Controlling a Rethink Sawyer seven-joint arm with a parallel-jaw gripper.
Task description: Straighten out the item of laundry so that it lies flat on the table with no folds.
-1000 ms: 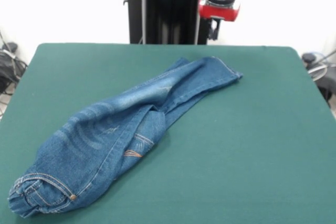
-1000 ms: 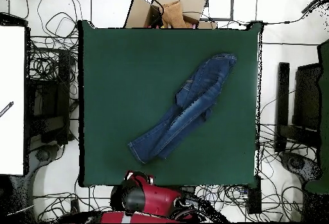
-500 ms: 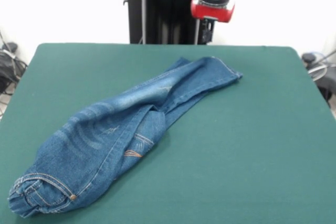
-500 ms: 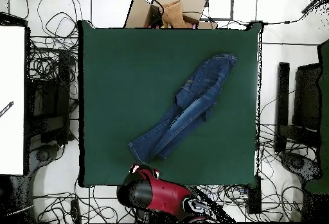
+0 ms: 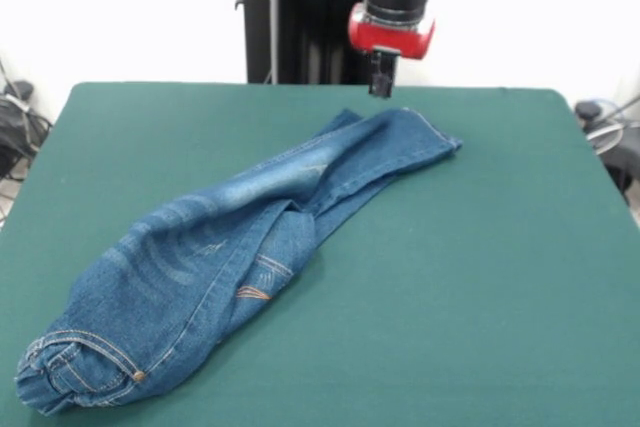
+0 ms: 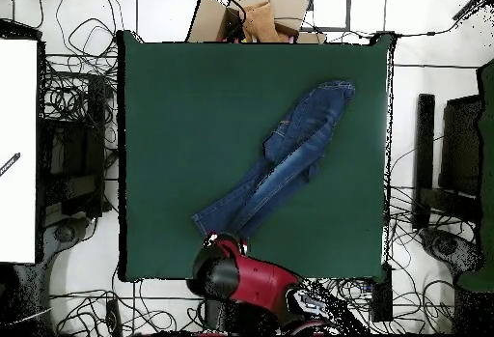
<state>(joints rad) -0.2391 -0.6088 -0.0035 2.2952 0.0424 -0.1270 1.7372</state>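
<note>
The jeans (image 5: 240,247) lie on the table (image 5: 480,267) in a long diagonal band, folded lengthwise on themselves; in the front view the waistband end with its brass button (image 5: 138,375) sits at the near left corner, close to both the near and the left edge; the leg cuffs (image 5: 420,137) reach up toward the far edge, right of centre; one leg lies over the other, with a ridge of fold running along the middle and a back pocket's tan stitching (image 5: 255,292) showing at the lower side.

Open room: the near right part of the green cloth is bare in the front view, as is the far left quarter; in the overhead view the jeans (image 6: 280,164) run from the upper right toward the lower middle of the table (image 6: 164,111), leaving a wide bare strip down the left side and a narrower one on the right.

The gripper (image 5: 380,85) hangs from the red and black arm above the far edge, just beyond the cuffs and apart from the cloth; it holds nothing; whether its claw is open or closed cannot be told, since only a small dark tip shows; overhead, the arm's red body (image 6: 241,280) covers the table's bottom edge beside the cuff end.

Off the table: cardboard boxes (image 6: 246,14) past the top edge, contents not discernible; cables (image 6: 72,111) tangled on the floor around the sides.
</note>
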